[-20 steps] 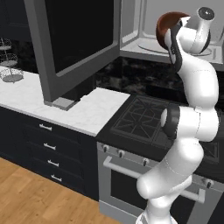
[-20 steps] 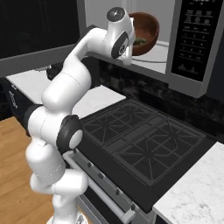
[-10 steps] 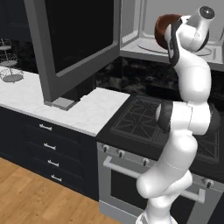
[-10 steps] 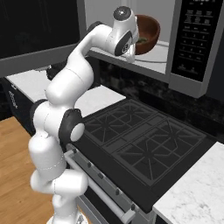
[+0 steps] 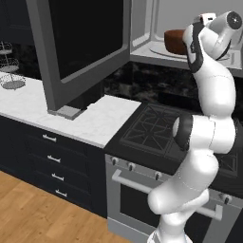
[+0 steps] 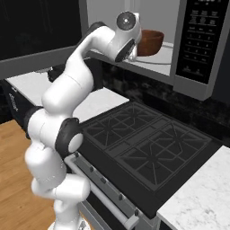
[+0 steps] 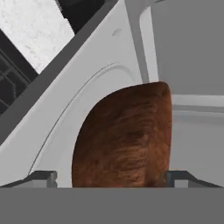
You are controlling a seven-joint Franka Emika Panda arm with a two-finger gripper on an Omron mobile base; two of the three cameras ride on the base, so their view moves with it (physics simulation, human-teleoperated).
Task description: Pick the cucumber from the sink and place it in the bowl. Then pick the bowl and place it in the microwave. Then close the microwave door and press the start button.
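The reddish-brown bowl (image 5: pixel 174 42) (image 6: pixel 151 42) (image 7: pixel 124 135) sits on the round glass turntable (image 7: pixel 59 131) inside the open microwave (image 6: pixel 197 49). My gripper (image 7: pixel 113 177) reaches into the cavity at the bowl's near side. It is open, its two dark fingertips (image 7: pixel 43 176) spread wide on either side of the bowl, with a gap on the left. The microwave door (image 5: pixel 80 45) (image 6: pixel 38 60) hangs swung out to the left. The cucumber is hidden and the sink is out of view.
A black gas stove (image 6: pixel 143 143) lies under the microwave, with the oven handle (image 5: pixel 142 182) in front. A white marble counter (image 5: pixel 52 114) runs to the left, with a wire basket stand (image 5: pixel 8 71) at its far end. The microwave's control panel (image 6: pixel 203 31) is at the right.
The jaws have spread wide and let go of the bowl, which now rests lower on the turntable. The hand has stayed at the microwave's mouth.
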